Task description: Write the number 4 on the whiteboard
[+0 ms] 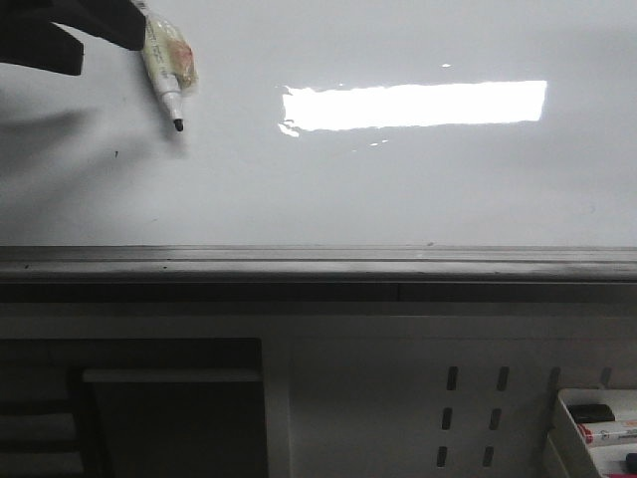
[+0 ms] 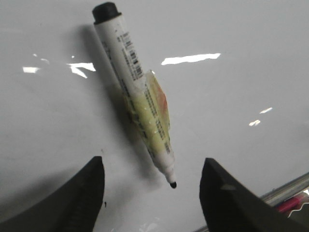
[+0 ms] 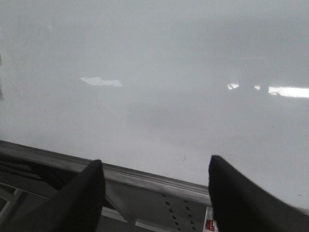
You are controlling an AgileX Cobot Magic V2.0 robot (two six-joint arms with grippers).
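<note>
— At the upper left of the whiteboard (image 1: 398, 199), why does the marker (image 1: 164, 70) sit slanted like that?

— Its uncapped black tip points down toward the bare white surface, probably so a stroke can begin there. The left end effector (image 2: 150, 166) is right by it, with the marker's upper end running behind the dark body in the front view.

— So it's pinching the marker?

— I doubt it. In the left wrist view the two fingers stand spread wide, and the marker lies between them touching neither. Yellowish tape is wrapped around its barrel, perhaps added for grip. What actually supports the pen I can't tell.

— And the other arm?

— The right end effector (image 3: 154, 164) is spread too and carries nothing. It looks at a blank stretch of board above the grey rail (image 1: 318, 261), probably parked clear of the writing zone.

— Any sign of the number 4?

— None. The board shows only the bright rectangular reflection (image 1: 413, 106) and a tiny dark speck (image 1: 116, 152) left of the tip. I'd judge the writing not yet begun.

— What matters for a first stroke?

— A firm hold on the barrel, then the tip pressed lightly and squarely, since a glossy face lets it skid. Spare markers lie in the tray (image 1: 597, 428) at the lower right, beside the perforated panel (image 1: 468, 408).
</note>
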